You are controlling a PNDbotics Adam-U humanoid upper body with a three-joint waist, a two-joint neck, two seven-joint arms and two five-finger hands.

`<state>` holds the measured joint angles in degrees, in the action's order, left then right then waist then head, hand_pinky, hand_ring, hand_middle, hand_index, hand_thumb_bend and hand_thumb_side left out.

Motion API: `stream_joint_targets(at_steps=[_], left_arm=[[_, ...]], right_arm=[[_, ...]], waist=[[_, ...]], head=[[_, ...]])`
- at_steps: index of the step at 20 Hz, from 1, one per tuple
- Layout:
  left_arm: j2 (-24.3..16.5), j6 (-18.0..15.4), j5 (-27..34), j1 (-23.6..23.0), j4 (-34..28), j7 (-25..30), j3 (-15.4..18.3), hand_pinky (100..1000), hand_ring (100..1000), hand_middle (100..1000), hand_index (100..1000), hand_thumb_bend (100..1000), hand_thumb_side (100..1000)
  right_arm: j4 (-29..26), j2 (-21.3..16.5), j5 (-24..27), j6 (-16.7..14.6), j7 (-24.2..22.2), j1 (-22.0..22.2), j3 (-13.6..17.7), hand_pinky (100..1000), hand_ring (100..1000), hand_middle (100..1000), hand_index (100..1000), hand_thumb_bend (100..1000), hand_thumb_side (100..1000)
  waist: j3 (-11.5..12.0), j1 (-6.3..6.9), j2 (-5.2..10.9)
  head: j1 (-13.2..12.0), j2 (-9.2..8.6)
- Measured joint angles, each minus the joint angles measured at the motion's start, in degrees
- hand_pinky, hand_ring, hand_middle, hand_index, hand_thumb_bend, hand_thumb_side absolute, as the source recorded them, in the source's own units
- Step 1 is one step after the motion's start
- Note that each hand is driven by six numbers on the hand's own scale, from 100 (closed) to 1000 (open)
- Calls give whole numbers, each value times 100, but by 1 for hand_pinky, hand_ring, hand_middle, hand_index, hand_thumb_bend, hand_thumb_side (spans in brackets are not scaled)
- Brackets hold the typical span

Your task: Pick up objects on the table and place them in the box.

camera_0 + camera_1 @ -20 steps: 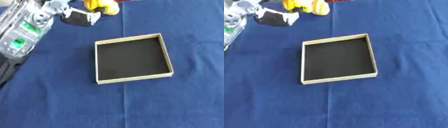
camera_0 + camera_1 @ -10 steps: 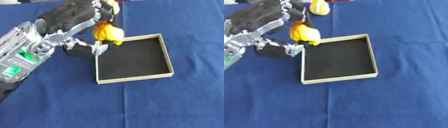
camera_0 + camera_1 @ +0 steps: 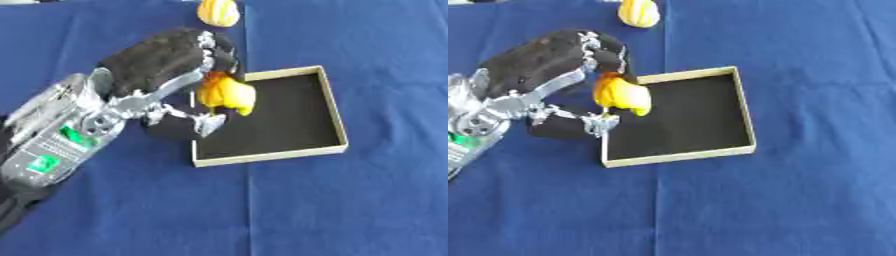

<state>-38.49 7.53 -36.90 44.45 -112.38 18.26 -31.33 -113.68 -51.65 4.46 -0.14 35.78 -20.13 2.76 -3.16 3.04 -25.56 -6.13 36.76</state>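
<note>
Yellow object held over the box's left edge
The left hand (image 3: 166,65), fingers curled round the yellow object (image 3: 225,96), hung at centre-left; the box (image 3: 328,107) lay open directly right

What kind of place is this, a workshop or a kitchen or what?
Probably a robot test table: a plain blue cloth covers it, with only a shallow box and two yellow objects, one in the robot's left hand, one farther back.

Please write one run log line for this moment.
left hand: shut on yellow object | over box left edge | second yellow object: far on table
</note>
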Motion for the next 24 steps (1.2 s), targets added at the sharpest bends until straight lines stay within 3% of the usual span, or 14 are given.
stream_joint_targets(at_steps=[3,7,9,10,13,15,18,24], left_arm=[[119,-46,-192,-47,220,64,-115,822,683,617,703,100,100],[219,-155,-441,-99,503,192,-204,877,837,793,921,100,100],[227,-218,-543,-109,596,312,-226,906,902,846,964,104,237],[227,-249,-598,-116,624,369,-231,924,953,880,995,174,451],[227,-298,-809,-154,649,459,-226,939,990,894,1000,258,610],[221,-306,-947,-167,632,437,-184,936,991,891,1000,280,630],[183,-280,-1097,-179,500,300,-61,925,985,887,1000,280,592],[3,-87,-972,-48,9,-4,381,894,950,859,963,181,463]], right_arm=[[0,4,0,10,-1,0,-2,794,880,734,783,100,813],[0,16,-4,14,3,2,-3,794,880,733,783,100,812],[0,34,-6,16,4,3,-4,794,881,733,783,100,813],[0,49,-7,18,4,3,-7,793,882,733,783,100,813],[0,54,-8,29,-5,10,-35,793,883,732,782,100,814],[0,54,-9,38,-12,47,-36,793,883,732,782,100,814],[0,55,-12,50,-13,62,-37,793,883,732,782,100,815],[0,54,-33,66,1,105,-37,793,884,733,783,100,813]], waist=[[-6,-16,-17],[-25,-49,-19],[-25,-49,-19],[-24,-49,-19],[-21,-49,-19],[-11,-49,-19],[1,-49,-18],[47,-48,-8]], head=[[0,1],[0,1],[0,1],[0,1],[1,1],[15,1],[27,1],[87,5]])
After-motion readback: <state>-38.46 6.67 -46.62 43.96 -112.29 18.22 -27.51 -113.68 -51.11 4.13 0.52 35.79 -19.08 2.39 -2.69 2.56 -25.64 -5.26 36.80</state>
